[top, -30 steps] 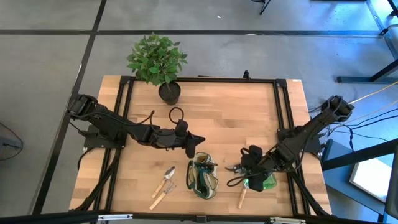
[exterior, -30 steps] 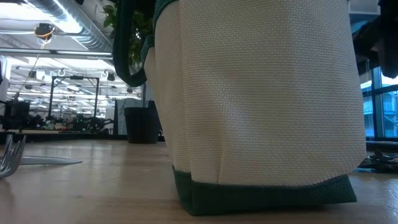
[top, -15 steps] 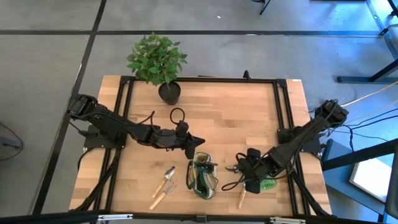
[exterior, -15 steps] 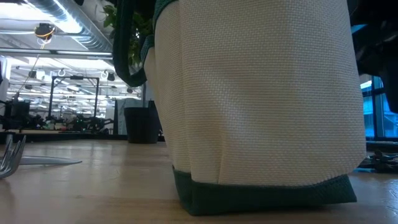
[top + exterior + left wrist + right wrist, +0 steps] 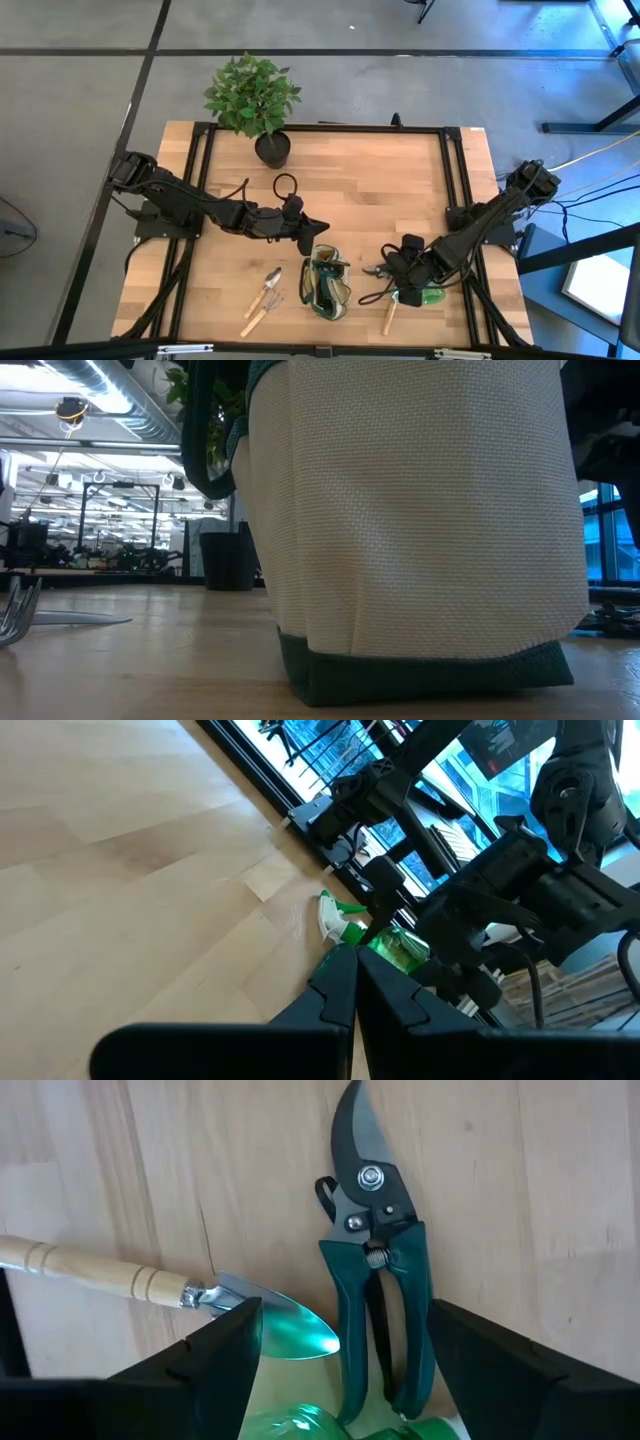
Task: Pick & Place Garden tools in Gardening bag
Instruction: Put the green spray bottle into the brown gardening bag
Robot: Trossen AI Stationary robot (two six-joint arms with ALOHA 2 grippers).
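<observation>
The right gripper (image 5: 392,272) is hanging low over the tools at the near right part of the table (image 5: 380,180); its fingers (image 5: 190,1370) are standing wide apart, with nothing between them; the dark-handled pruners (image 5: 372,1270) are lying flat on the wood between the two fingers, blade pointing away from the wrist. A wooden-handled trowel (image 5: 150,1290) is lying just beside the pruners, and its metal blade is showing a green tint; the green spray bottle (image 5: 425,293) is lying on the table under this arm. The left gripper (image 5: 318,226) is waiting above the middle of the table, its fingers pressed together and empty. The gardening bag (image 5: 326,282) is standing near the front edge, between the two grippers; to its left, a wooden-handled fork and trowel (image 5: 264,298) are lying on the table.
</observation>
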